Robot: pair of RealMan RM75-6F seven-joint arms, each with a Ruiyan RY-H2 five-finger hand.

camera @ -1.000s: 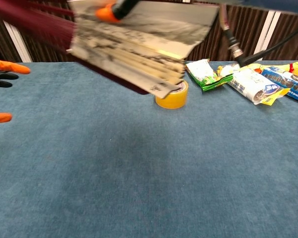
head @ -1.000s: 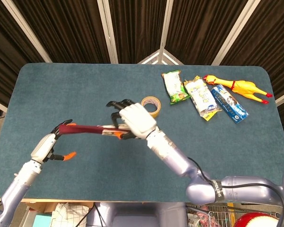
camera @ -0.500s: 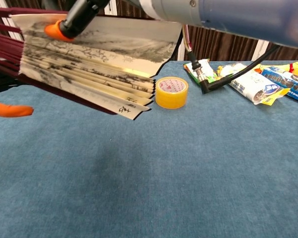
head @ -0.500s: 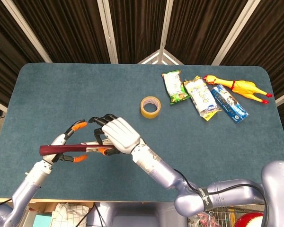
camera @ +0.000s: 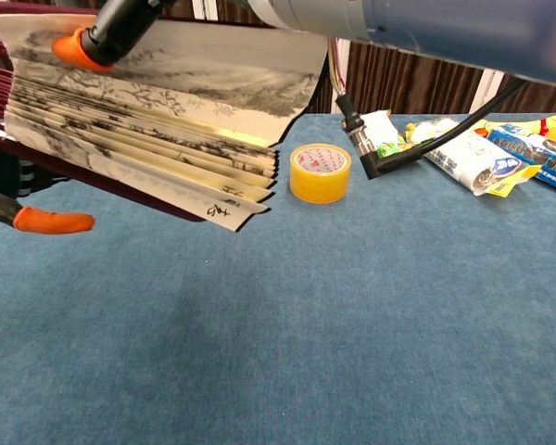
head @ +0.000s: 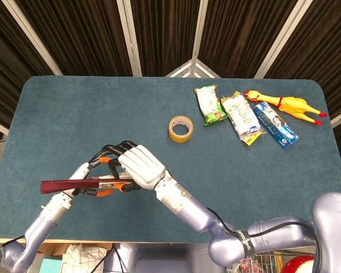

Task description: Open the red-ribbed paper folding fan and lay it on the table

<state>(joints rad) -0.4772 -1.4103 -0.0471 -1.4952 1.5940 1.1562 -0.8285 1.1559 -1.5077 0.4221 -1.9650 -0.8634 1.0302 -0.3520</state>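
The folding fan (camera: 157,120) hangs partly spread above the table's near-left area, its ink-painted paper pleats fanned out between dark red ribs. From the head view the fan (head: 68,185) shows edge-on as a thin dark red bar. My right hand (head: 139,166) grips its right end from above, and an orange fingertip (camera: 74,48) presses on the top edge of the paper. My left hand (head: 91,175) is open below the ribs, with an orange fingertip (camera: 51,221) showing under the fan's lower edge. The pivot end sticks out to the left beyond the left hand.
A yellow tape roll (head: 181,128) sits mid-table, just behind the fan in the chest view. At the far right lie snack packets (head: 209,104), a blue packet (head: 275,124) and a rubber chicken (head: 290,105). Dark curtains stand behind the blue table (head: 57,114).
My right hand carried the fan left and toward the near edge. The paper is spread about as wide as before, and the left hand's fingers are still open below the fan.
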